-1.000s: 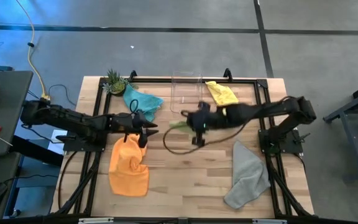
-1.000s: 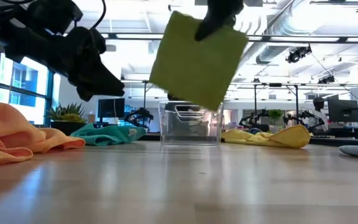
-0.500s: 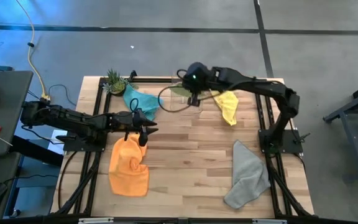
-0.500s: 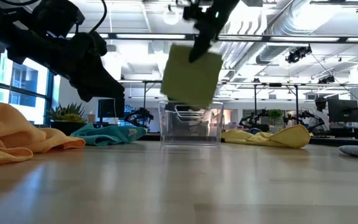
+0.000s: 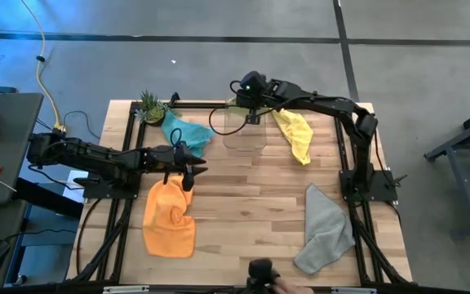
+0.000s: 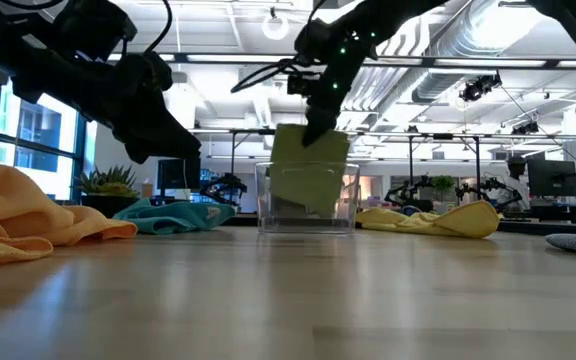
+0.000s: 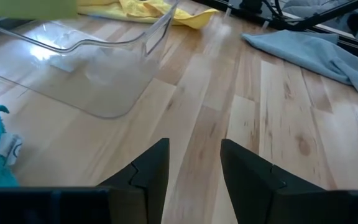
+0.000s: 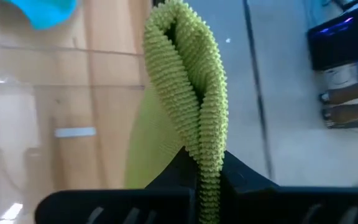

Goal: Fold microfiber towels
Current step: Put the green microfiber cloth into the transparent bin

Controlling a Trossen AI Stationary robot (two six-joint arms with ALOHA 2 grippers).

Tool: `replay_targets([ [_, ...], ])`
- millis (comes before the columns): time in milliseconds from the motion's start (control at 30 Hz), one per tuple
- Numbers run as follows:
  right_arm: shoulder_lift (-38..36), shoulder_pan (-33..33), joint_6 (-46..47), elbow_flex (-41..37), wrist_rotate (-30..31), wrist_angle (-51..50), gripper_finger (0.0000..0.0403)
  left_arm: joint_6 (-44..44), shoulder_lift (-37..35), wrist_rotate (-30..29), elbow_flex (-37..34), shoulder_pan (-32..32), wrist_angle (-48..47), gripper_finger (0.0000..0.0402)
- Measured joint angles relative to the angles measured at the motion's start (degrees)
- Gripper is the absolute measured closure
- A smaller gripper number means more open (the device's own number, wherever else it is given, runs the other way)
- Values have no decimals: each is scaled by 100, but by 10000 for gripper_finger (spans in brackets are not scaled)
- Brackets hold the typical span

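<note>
Lime green towel [image 6: 310, 176], folded and pinched in my right gripper [image 8: 202, 163], hangs over the clear bin [image 6: 307, 199], seemingly partly inside, so I judge release comes next; left gripper [image 7: 194, 163] waits parted beside the orange towel [image 5: 168, 216].

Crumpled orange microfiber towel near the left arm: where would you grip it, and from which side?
On the crumpled orange microfiber towel, probably pinch the raised fold at its far end, nearest the open left gripper. Come from above: the rest lies flat on the wooden table, leaving less to pinch.
</note>
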Motion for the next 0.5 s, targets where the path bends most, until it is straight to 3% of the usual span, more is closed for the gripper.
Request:
replay_targets([
  [500,313,181,-82,-422,194,204,402,6,0,4,0,66,-72,268],
])
